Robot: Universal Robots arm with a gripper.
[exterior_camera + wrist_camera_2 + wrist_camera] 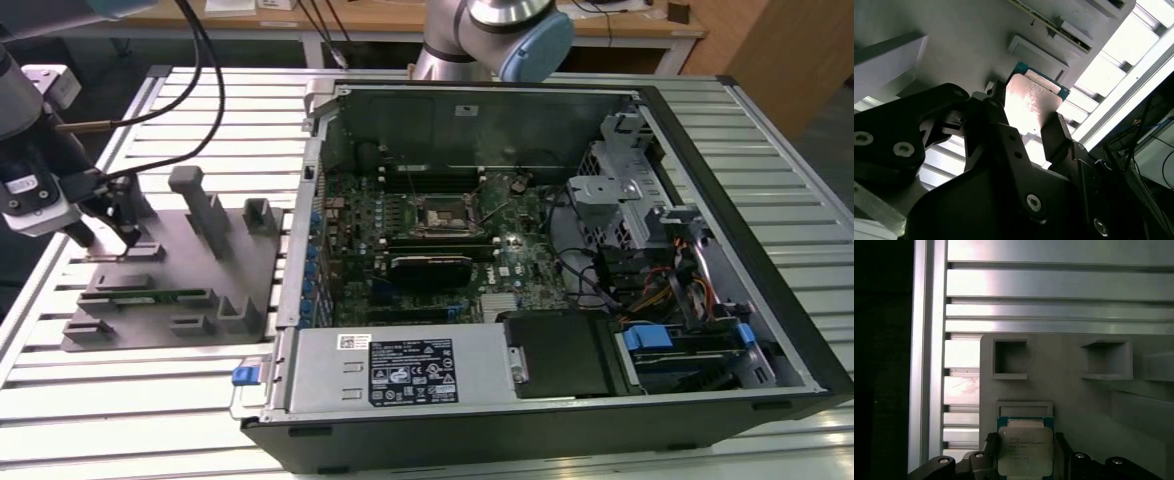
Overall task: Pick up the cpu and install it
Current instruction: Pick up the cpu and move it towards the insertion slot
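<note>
The cpu (1024, 452) is a small square chip with a silvery top and a green rim. It sits between the two dark fingers of my gripper (1025, 444), which touch its opposite edges. In the second wrist view the cpu (1031, 100) is tilted just above the grey plastic holder (954, 55), gripped by the gripper (1029, 117). In the exterior view the gripper (107, 237) hangs over the holder (174, 265) at that view's left. The dark square socket (441, 218) lies on the motherboard inside the open computer case.
The open computer case (694, 150) fills the exterior view's middle and right, with a silver power supply box (400, 370) at its front and cables and drive bays on the right. Upright posts (200, 205) rise from the holder. The slatted metal table (160, 400) runs underneath.
</note>
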